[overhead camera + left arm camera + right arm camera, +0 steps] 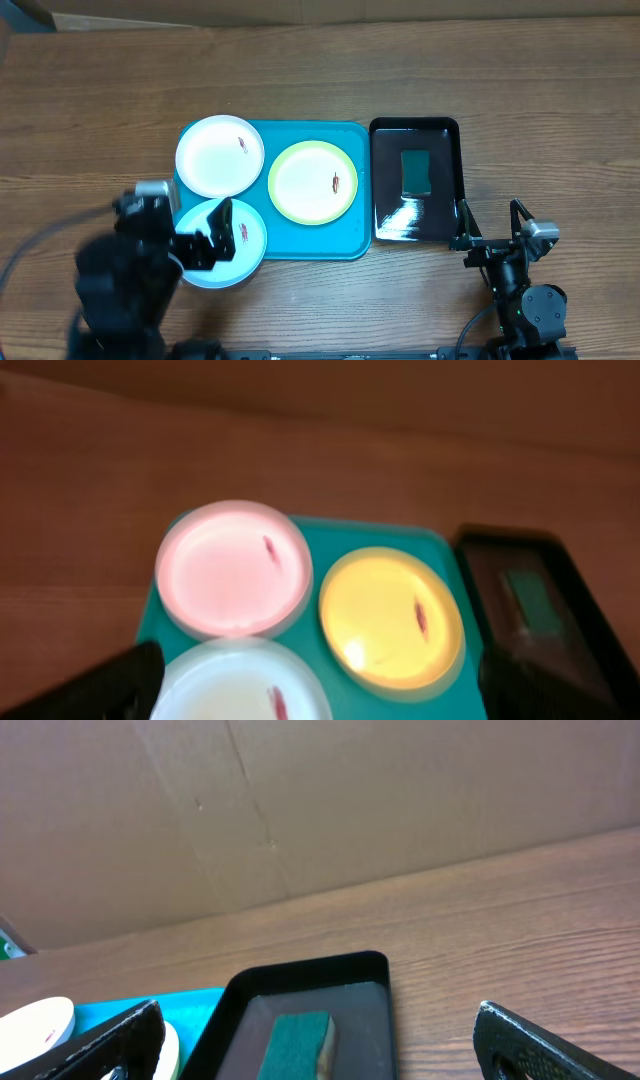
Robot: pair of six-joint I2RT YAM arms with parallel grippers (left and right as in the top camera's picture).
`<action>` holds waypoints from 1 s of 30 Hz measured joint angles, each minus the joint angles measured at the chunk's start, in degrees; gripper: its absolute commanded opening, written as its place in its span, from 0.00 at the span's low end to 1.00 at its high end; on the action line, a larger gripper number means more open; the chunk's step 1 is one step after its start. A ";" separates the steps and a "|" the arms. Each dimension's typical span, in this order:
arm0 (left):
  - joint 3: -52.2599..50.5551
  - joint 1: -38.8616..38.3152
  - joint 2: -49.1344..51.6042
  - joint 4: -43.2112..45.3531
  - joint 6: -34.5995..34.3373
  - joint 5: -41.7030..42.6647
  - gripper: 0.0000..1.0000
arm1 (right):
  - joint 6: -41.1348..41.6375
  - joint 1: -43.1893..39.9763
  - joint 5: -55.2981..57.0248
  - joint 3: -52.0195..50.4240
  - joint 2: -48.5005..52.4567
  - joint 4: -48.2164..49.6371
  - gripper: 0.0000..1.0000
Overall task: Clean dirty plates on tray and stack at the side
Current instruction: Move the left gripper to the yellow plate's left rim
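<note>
Three plates lie on the turquoise tray (300, 250). The white plate (219, 153) is at the back left, the green-rimmed plate (312, 181) at the right, the pale blue plate (238, 240) at the front left, hanging over the tray's edge. Each has a small red-brown smear. My left gripper (205, 240) is open above the pale blue plate, fingers spread either side. The left wrist view is blurred and colour-shifted: white plate (233, 568), green-rimmed plate (391, 617), pale blue plate (240, 685). My right gripper (490, 222) is open and empty, right of the black tray.
A glossy black tray (415, 225) with a green sponge (415, 171) sits right of the turquoise tray; it also shows in the right wrist view (300, 985), with the sponge (297, 1042). Cardboard runs along the table's back edge (350, 810).
</note>
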 measured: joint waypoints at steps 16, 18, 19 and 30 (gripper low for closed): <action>27.76 0.00 41.46 -21.03 0.50 11.41 0.36 | 0.02 0.00 0.00 0.00 0.00 0.00 1.00; 27.80 0.00 44.28 -22.08 0.57 11.54 0.13 | 0.02 0.00 0.00 0.00 0.00 -0.02 1.00; 27.80 0.00 45.46 -22.58 0.68 11.54 0.09 | 0.02 0.00 0.00 0.00 0.00 -0.04 1.00; 27.80 -0.31 56.00 -24.65 0.74 9.57 0.05 | 0.04 0.00 -0.02 0.00 0.00 -0.02 1.00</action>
